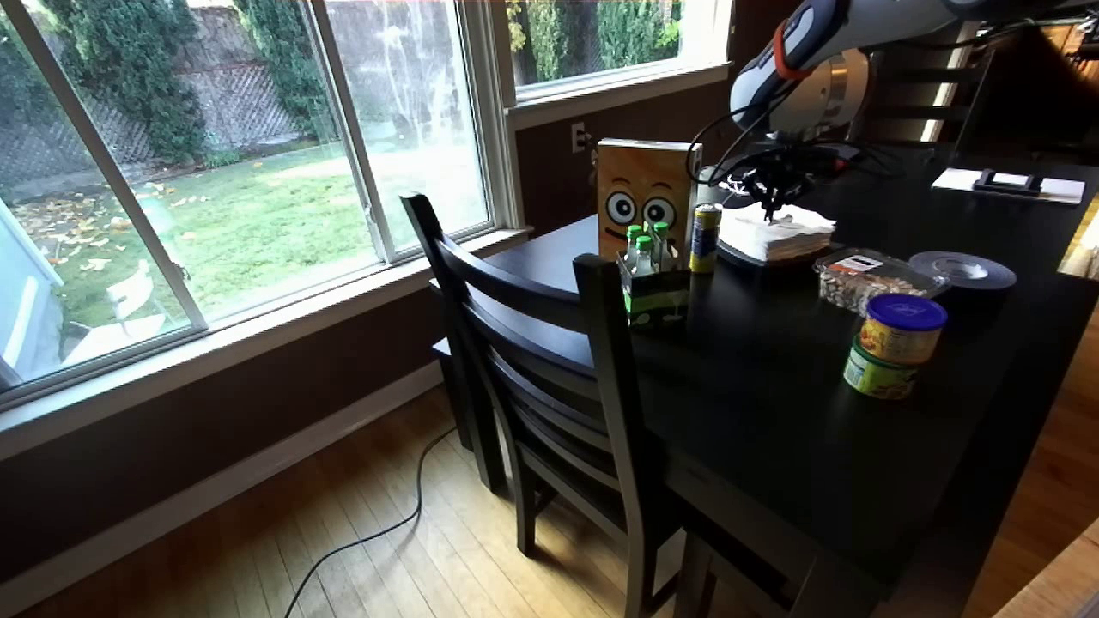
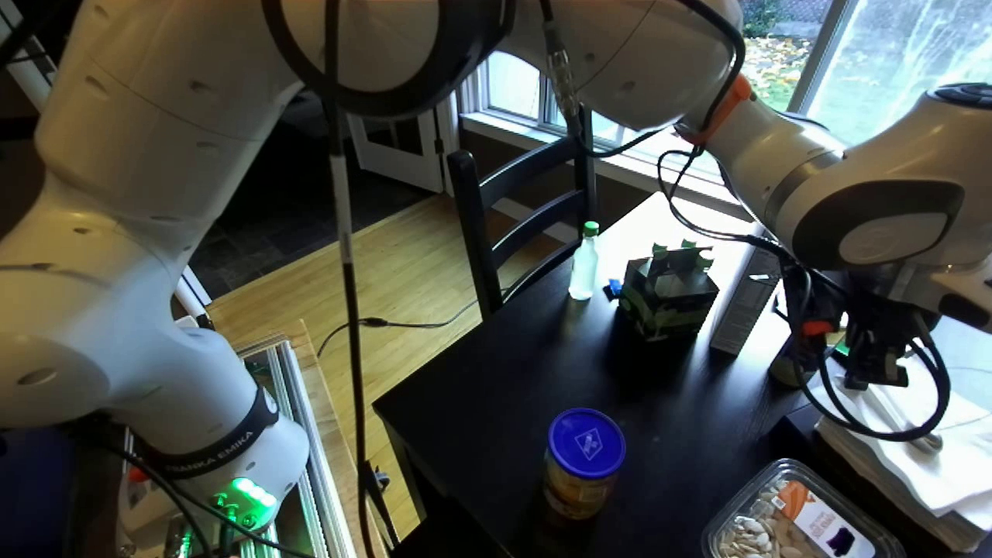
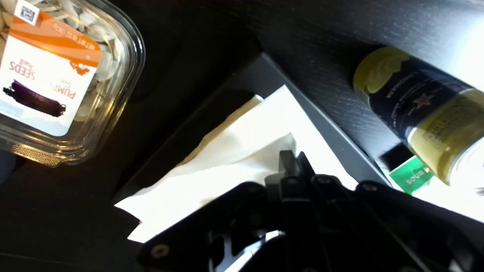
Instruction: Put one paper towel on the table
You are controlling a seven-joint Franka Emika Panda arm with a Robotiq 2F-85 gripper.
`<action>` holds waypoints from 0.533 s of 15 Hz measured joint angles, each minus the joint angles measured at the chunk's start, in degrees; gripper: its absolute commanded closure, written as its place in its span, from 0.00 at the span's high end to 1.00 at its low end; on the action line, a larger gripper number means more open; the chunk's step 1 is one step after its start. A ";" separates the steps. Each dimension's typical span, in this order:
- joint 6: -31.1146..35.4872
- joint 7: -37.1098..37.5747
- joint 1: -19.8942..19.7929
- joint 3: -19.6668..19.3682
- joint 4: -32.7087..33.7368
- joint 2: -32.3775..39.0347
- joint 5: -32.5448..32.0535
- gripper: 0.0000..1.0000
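White, slightly crumpled paper towels lie in a stack on a dark tray (image 3: 321, 113) on the dark table (image 1: 773, 421). The top paper towel (image 3: 211, 181) also shows in both exterior views (image 1: 798, 225) (image 2: 953, 442). My gripper (image 3: 295, 153) points down at the stack; its fingertips are close together, at or just above the top sheet. A raised fold or shadow shows beside the fingertips. I cannot tell whether any paper is pinched between them. In both exterior views the gripper (image 1: 769, 216) (image 2: 876, 380) is over the stack. A metal bar (image 2: 903, 418) lies across the towels.
A can (image 3: 419, 109) stands close beside the tray. A seed container (image 3: 56, 75) is on its other side. A cartoon-faced box (image 1: 635, 184), a bottle carrier (image 1: 654, 292), a tape roll (image 1: 966, 270) and stacked tubs (image 1: 901, 330) stand around. A chair (image 1: 532, 292) stands at the table.
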 measured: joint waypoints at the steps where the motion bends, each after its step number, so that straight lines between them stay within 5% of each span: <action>1: -0.50 -0.10 0.00 0.02 -0.11 -0.34 0.00 0.01; 8: -4.43 -2.11 -0.03 0.81 -2.54 -3.60 0.00 0.01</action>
